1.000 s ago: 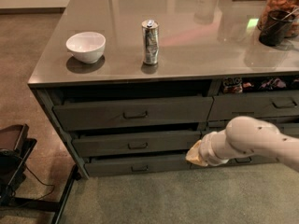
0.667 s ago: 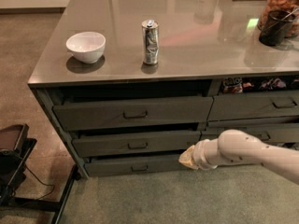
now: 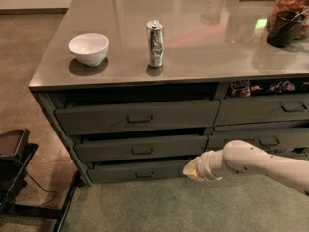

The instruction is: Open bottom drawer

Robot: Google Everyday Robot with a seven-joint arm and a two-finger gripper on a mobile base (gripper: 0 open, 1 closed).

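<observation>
The bottom drawer [image 3: 140, 171] is the slimmest dark grey-green front at the foot of the left stack, with a small dark loop handle [image 3: 144, 175] at its centre. It looks shut or nearly shut. My white arm reaches in from the lower right. My gripper [image 3: 189, 168] is at the arm's tan tip, just right of the bottom drawer's right end and level with it, a fair way right of the handle.
Two taller drawers [image 3: 137, 116] above stand slightly ajar. On the counter [image 3: 203, 42] are a white bowl [image 3: 89, 48], a can [image 3: 155, 44] and a dark jar [image 3: 288, 18]. A black stand [image 3: 14, 173] is on the floor at left. More drawers [image 3: 263, 111] are at right.
My arm has moved down and slightly left, bringing the gripper closer to the bottom drawer's right end. The drawers have not moved.
</observation>
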